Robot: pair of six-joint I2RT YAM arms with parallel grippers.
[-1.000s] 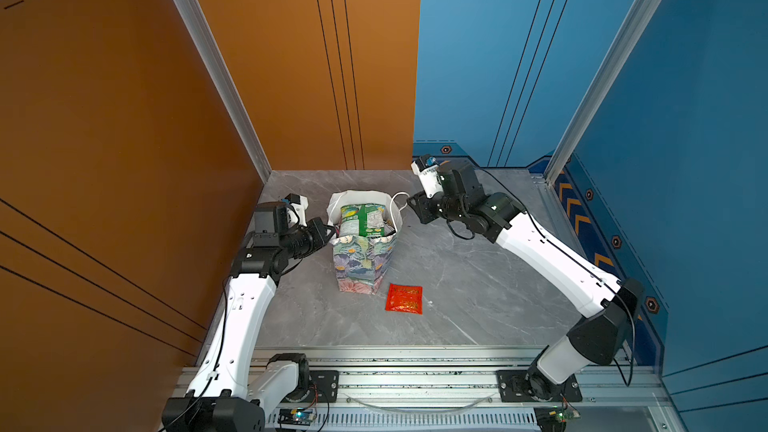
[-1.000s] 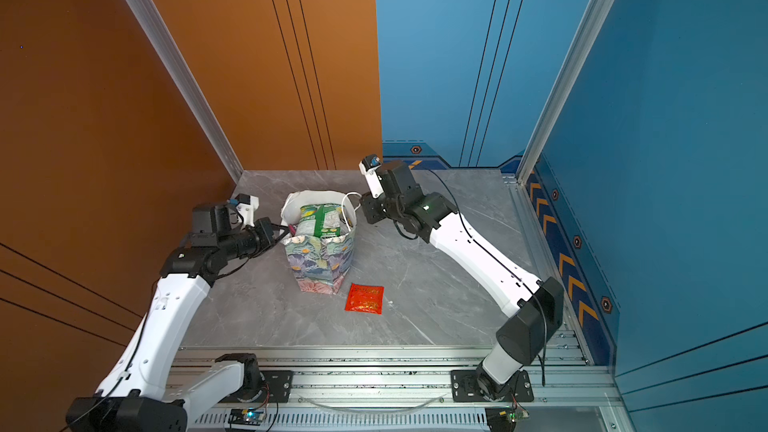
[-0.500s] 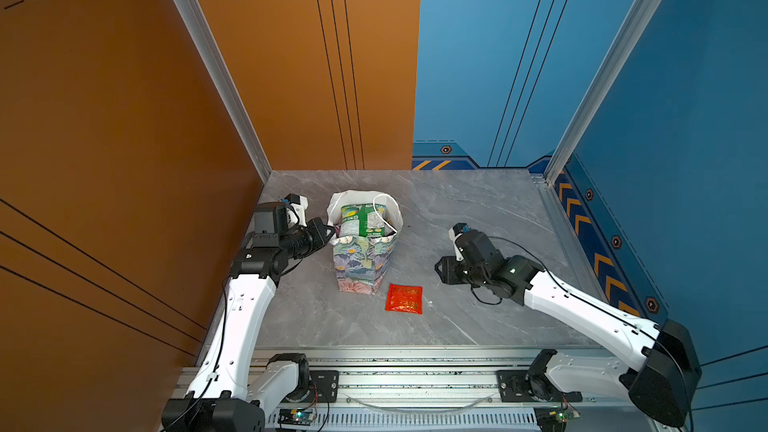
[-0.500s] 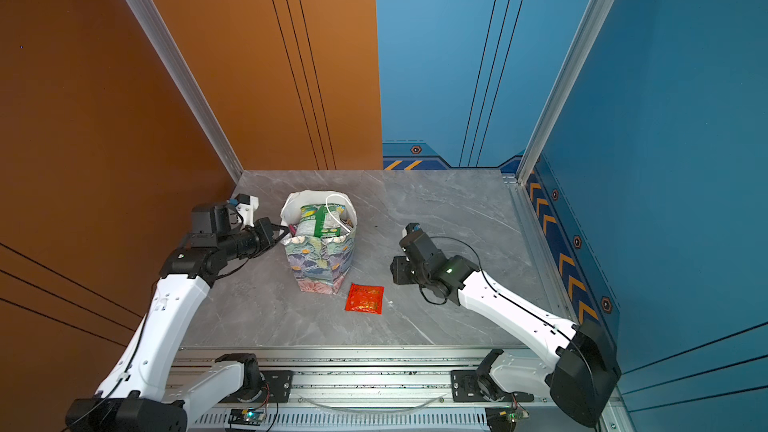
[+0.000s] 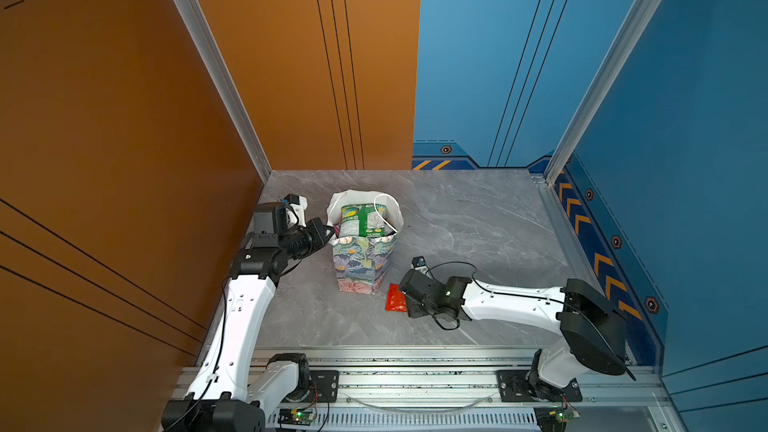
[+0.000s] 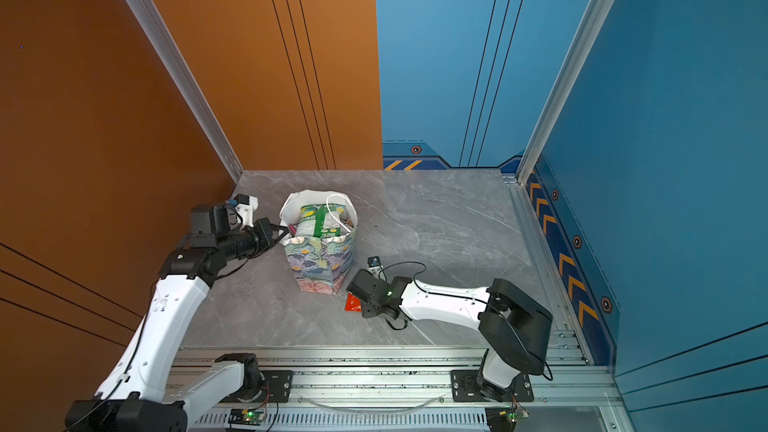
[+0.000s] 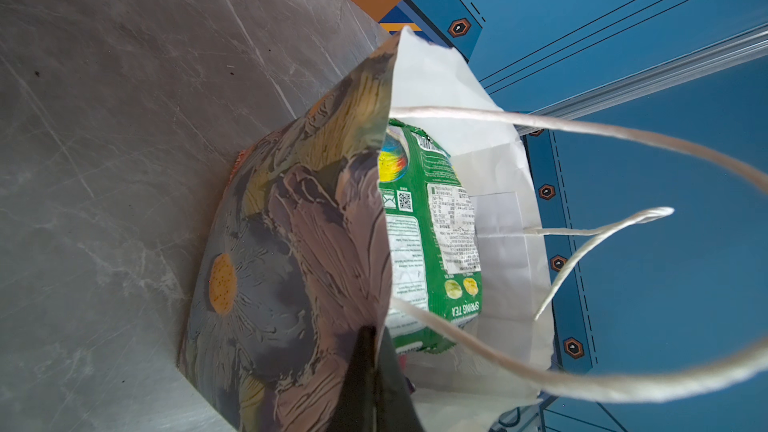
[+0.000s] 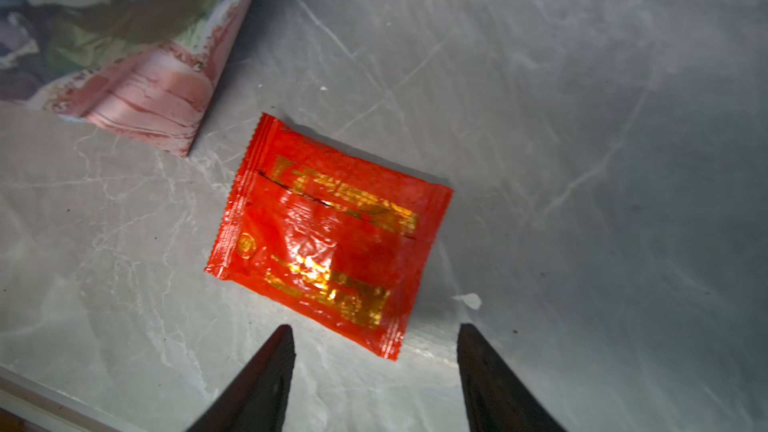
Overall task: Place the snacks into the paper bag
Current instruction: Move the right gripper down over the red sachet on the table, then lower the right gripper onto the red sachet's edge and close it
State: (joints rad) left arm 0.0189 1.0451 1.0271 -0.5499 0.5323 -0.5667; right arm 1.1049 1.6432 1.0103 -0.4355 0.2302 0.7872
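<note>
Right wrist: red packet (image 8: 328,234) before claw (image 8: 375,326)

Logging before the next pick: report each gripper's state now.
Left gripper: shut on the rim of the floral paper gift bag.
Right gripper: open, holding nothing, poised by the small red glossy packet.

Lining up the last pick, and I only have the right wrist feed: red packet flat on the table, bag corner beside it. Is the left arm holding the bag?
Observer: Yes, the left gripper is shut on the paper bag at its rim.
Operator: Bag upright?
Observer: Upright, mouth open; a green packet stands inside.
Operator: Other snacks loose?
Observer: None that both top views show; only the red packet lies on the table.
</note>
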